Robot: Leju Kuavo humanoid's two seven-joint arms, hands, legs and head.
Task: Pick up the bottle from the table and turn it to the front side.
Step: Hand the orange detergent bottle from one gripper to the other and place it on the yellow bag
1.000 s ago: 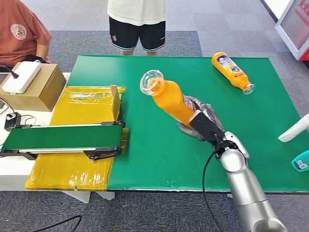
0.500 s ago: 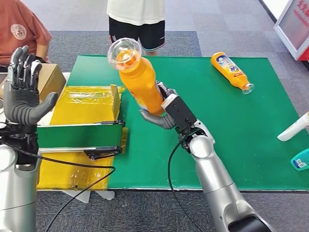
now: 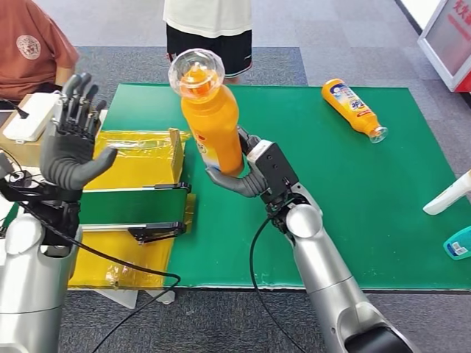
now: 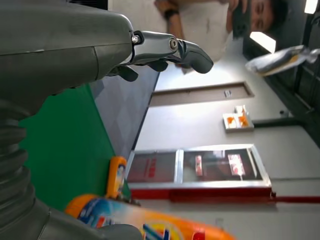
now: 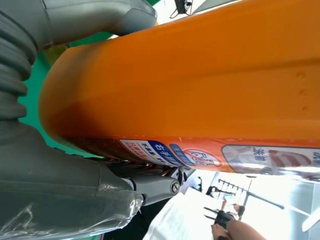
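Green mat (image 3: 333, 220) covers the table. Above the mat's near left part, the right hand (image 3: 244, 173) grips an orange bottle (image 3: 211, 118) by its base, cap up, likely for turning. Left of the bottle, the empty left hand (image 3: 72, 143) moves toward it, fingers spread.

bottle (image 3: 213, 118) lifted, now nearly upright in right hand (image 3: 244, 176) | left hand (image 3: 69, 151) raised, moved inward

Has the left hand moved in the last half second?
Yes. In the head view the left hand has moved right, toward the held orange bottle; it now overlaps the yellow sheet, fingers spread, holding nothing.
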